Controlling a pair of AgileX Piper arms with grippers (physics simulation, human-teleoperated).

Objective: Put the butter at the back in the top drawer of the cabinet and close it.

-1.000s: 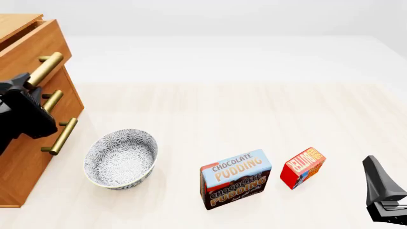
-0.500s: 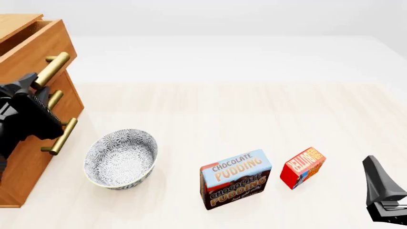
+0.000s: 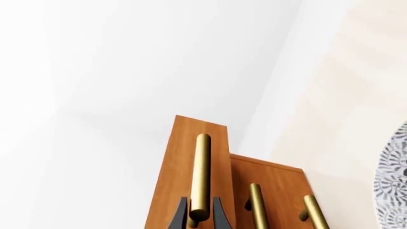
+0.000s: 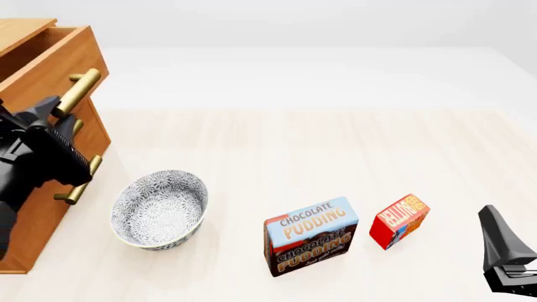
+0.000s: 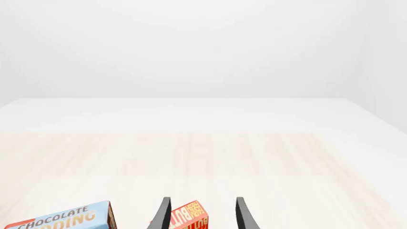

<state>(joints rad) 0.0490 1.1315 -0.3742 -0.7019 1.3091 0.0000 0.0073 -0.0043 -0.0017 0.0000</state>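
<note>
From the front view I have the cabinet [image 4: 46,189] at the table's left edge, its top drawer [image 4: 50,60] pulled partway out so the open inside shows along the top. My left gripper [image 4: 60,108] sits at the lower end of that drawer's brass bar handle [image 4: 80,91], the black arm body covering the two lower handles in part. The patterned bowl [image 4: 160,209] rests on the light wood table [image 4: 336,145] just right of the cabinet. Further right stands the Chocolate Pudding box [image 4: 310,236], and near its right side, a small gap between them, stands the butter [image 4: 399,221] — upright on the table, well apart from the cabinet. My right gripper [image 4: 506,261] waits at the lower right corner; from here I cannot tell how its jaws stand. In the left wrist view the handle [image 3: 201,176] runs between my two dark fingertips [image 3: 180,217], which sit close against either side of the bar — clamped on it as far as I can see; the two lower handles and a slice of the bowl [image 3: 395,181] show alongside. In the right wrist view the fingers [image 5: 162,214] are spread wide with nothing held, the butter [image 5: 189,218] seen between them ahead, the pudding box [image 5: 60,219] off to one side.
</note>
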